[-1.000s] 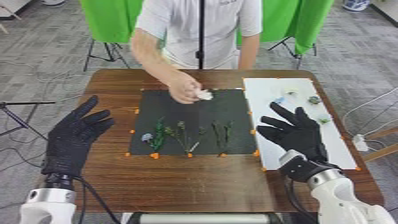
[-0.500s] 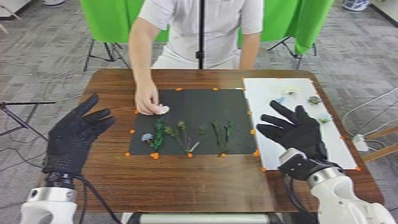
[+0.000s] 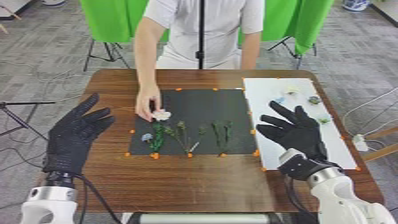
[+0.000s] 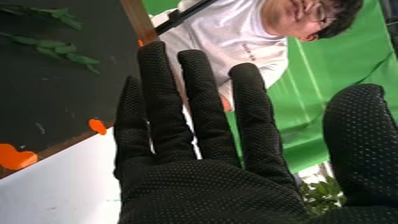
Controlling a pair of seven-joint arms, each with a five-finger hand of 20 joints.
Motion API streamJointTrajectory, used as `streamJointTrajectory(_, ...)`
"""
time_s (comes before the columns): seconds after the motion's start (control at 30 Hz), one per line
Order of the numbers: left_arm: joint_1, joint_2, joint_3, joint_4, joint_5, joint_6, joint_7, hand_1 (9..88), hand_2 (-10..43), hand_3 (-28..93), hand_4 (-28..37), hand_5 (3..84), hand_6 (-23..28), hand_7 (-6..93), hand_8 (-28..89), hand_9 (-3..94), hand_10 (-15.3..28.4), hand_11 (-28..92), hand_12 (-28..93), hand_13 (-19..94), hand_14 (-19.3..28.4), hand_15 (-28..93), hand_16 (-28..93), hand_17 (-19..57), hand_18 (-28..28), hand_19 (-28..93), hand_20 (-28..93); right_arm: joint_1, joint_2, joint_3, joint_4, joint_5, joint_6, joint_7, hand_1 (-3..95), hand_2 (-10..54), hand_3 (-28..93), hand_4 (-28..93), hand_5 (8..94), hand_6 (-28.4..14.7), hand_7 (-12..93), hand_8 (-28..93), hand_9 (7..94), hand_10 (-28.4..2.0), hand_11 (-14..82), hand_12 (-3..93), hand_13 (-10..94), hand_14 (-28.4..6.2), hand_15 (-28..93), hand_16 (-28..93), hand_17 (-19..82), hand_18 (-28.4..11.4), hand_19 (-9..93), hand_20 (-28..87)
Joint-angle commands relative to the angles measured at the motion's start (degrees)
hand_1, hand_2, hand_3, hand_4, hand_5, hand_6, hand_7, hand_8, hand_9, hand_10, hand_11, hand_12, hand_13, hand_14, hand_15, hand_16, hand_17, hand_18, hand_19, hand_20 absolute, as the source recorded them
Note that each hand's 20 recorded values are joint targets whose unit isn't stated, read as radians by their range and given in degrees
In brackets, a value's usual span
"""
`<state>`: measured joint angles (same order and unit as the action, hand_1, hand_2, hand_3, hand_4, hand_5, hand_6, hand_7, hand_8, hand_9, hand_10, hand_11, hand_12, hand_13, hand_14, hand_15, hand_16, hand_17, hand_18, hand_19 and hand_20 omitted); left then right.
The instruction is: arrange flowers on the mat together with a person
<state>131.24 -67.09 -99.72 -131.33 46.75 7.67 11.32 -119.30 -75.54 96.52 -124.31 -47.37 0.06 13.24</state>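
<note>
Stems (image 3: 158, 136) down at black mat (image 3: 204, 106) six o'clock; person's hand (image 3: 147, 102) on white flower (image 3: 162, 115); some blooms (image 3: 290, 90) unplaced; left hand (image 3: 70, 142), right hand (image 3: 300, 137) spread-fingered, empty.

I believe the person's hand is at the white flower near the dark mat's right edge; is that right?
Not the right edge: the head view shows the person's hand at the white flower near the dark mat's left edge.

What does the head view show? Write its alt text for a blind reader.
A person's hand is at a white flower by the far end of green stems on a black mat. The robot's open left hand hovers beside the mat, its open right hand over a white sheet holding small flowers.
</note>
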Motion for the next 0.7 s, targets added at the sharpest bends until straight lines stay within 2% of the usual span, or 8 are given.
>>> streamJointTrajectory(0.03, 0.45, -0.20, 0.17, 0.22, -0.19, 0.49, -0.30, 23.9, 7.6, 74, -22.3, 40.6, 9.5, 6.1, -6, 41.6, 21.3, 24, 13, 31, 28.0, 54, -6, -3.3, 27.9, 62, 11, -0.77, -0.36, 0.20, -0.26, -1.40, -0.07, -0.23, 17.7, 10.5, 72, -27, 46.0, 0.4, 14, -13, 52.7, -16.2, 17.3, 13.8, 42, -18.1, 39, 12, 6, -19.9, 46, 21)
streamJointTrajectory(0.27, 0.45, -0.25, 0.27, 0.25, -0.19, 0.52, -0.25, 23.9, 7.6, 74, -22.1, 40.7, 9.6, 6.2, -6, 41.5, 21.2, 25, 13, 31, 28.0, 54, -6, -3.3, 27.9, 62, 11, -0.97, 0.44, 0.11, -1.08, -4.23, 2.18, -1.21, 17.9, 10.1, 72, -27, 44.8, 0.8, 14, -13, 53.0, -16.3, 17.9, 14.1, 42, -17.8, 41, 13, 6, -20.0, 47, 21)
streamJointTrajectory(0.47, 0.43, -0.32, 0.31, 0.23, -0.05, 0.49, -0.29, 23.9, 7.6, 74, -22.1, 40.6, 9.6, 6.2, -6, 41.5, 21.2, 25, 13, 31, 28.0, 54, -6, -3.3, 27.8, 62, 11, -1.47, 1.76, 0.22, -2.24, -10.26, 6.26, -1.78, 18.6, 9.0, 72, -27, 43.6, 1.3, 14, -13, 53.4, -16.6, 19.6, 14.7, 44, -17.6, 44, 13, 7, -20.6, 48, 21)
streamJointTrajectory(0.6, 0.41, -0.44, 0.09, 0.11, 0.07, 0.35, -0.44, 23.9, 7.6, 74, -22.0, 40.6, 9.6, 6.3, -6, 41.5, 21.3, 24, 13, 31, 28.1, 54, -6, -3.3, 27.8, 62, 11, -1.80, 4.04, -0.01, -3.40, -17.42, 13.03, -0.84, 19.8, 7.8, 72, -26, 42.9, 3.0, 15, -13, 53.1, -16.8, 20.2, 14.8, 45, -17.5, 46, 12, 8, -21.2, 49, 22)
streamJointTrajectory(0.7, 0.61, -0.30, -0.11, 0.02, 0.15, 0.26, -0.22, 24.0, 7.7, 74, -22.0, 40.6, 9.7, 6.2, -6, 41.5, 21.3, 24, 13, 31, 28.1, 54, -6, -3.3, 27.8, 62, 11, -1.60, 6.23, 0.07, -4.14, -25.24, 17.70, 2.68, 20.6, 6.9, 72, -26, 42.1, 3.5, 15, -13, 52.9, -16.8, 20.4, 14.8, 46, -17.7, 48, 12, 9, -21.8, 51, 22)
